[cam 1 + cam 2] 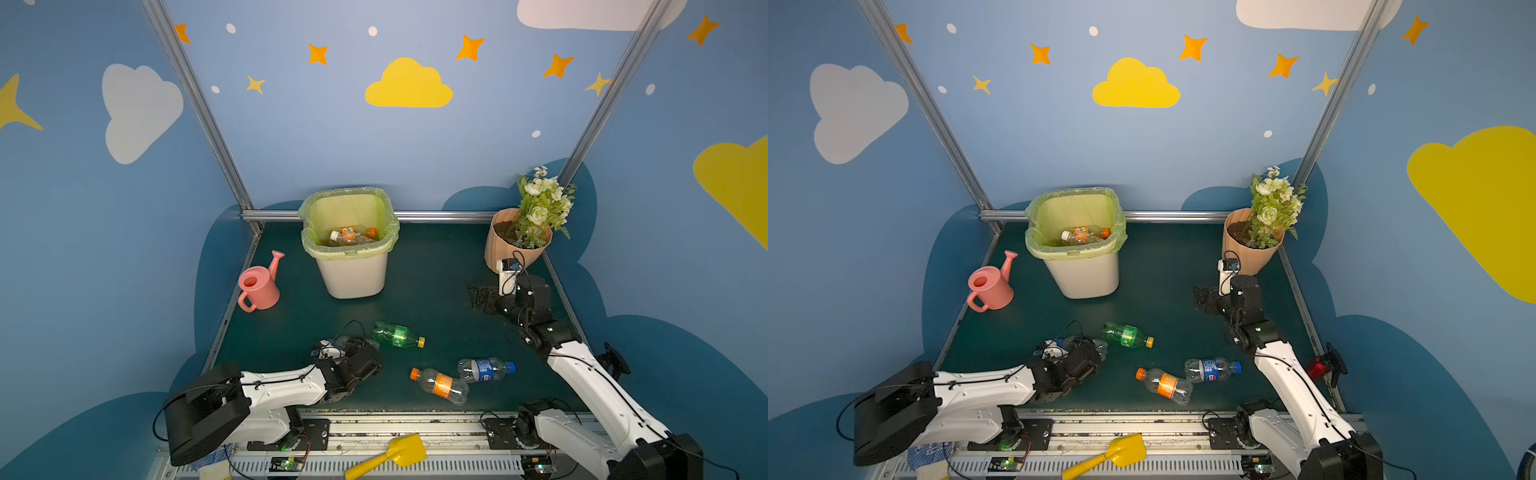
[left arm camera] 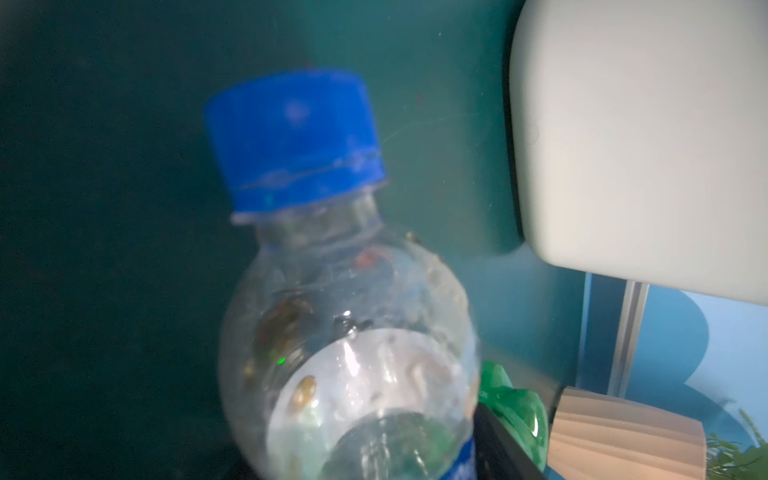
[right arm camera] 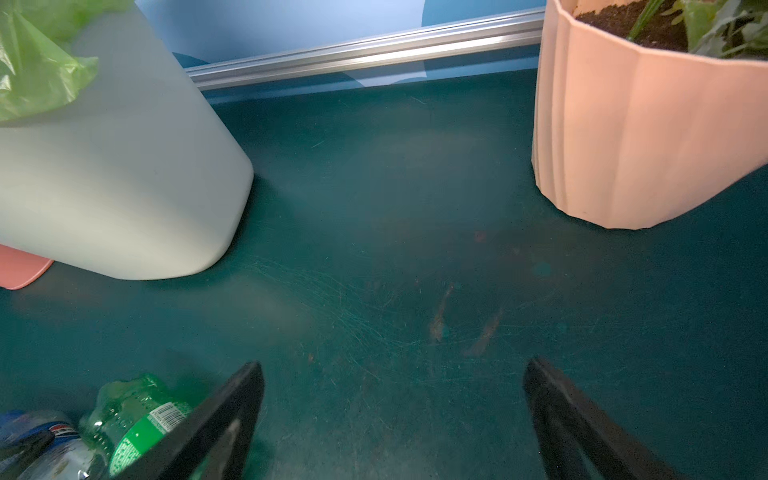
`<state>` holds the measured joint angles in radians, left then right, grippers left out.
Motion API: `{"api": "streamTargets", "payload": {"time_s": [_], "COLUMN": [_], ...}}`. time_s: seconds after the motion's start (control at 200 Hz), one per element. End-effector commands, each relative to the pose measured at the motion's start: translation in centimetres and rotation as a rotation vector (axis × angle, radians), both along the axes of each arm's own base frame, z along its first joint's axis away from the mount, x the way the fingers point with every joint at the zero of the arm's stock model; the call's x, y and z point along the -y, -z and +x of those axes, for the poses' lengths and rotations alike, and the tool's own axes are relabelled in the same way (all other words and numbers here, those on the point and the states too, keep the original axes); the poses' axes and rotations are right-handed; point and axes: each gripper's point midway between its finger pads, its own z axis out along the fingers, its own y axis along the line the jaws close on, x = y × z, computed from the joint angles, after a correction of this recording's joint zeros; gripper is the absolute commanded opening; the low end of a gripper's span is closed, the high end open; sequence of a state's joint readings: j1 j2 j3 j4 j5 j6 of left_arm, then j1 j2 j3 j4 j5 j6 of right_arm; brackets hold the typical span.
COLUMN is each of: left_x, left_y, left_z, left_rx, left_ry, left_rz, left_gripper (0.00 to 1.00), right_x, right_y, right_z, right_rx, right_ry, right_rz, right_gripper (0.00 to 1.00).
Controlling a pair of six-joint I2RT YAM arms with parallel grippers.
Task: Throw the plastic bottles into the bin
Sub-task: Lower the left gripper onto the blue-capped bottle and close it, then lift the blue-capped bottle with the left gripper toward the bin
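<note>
My left gripper (image 1: 353,348) lies low on the green mat, shut on a clear bottle with a blue cap (image 2: 297,137); a black finger (image 2: 496,440) presses its side. A green bottle (image 1: 397,334) lies just to its right. Nearer the front lie a blue-labelled bottle (image 1: 484,369) and an orange-labelled bottle (image 1: 440,384). The white bin (image 1: 353,274) with its yellow-green liner stands at the back, with several bottles (image 1: 351,236) inside. My right gripper (image 1: 478,297) (image 3: 392,374) is open above bare mat, between the bin (image 3: 124,166) and the flowerpot.
A pink watering can (image 1: 257,286) stands left of the bin. A peach flowerpot (image 1: 515,245) with flowers is at the back right, close behind my right wrist. A yellow scoop (image 1: 395,453) rests on the front rail. Blue walls enclose the mat on three sides.
</note>
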<state>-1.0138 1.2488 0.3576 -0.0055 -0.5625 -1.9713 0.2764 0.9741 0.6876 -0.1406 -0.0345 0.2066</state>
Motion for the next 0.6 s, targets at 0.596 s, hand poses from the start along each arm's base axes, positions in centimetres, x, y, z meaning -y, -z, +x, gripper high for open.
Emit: {"api": "streamTargets", "payload": {"time_s": [0.596], "left_x": [-6.1], "left_y": [-0.8], "left_z": [-1.9], "left_rx": [0.013], "left_ry": [-0.277], "left_rz": [-0.081], "left_gripper": [0.49], "right_x": [0.8], "right_y": [-0.4], "right_z": [-0.5], "right_rx": [0.010], "right_ry": [0.026], "right_rz": [0.015], "right_gripper": [0.97]}}
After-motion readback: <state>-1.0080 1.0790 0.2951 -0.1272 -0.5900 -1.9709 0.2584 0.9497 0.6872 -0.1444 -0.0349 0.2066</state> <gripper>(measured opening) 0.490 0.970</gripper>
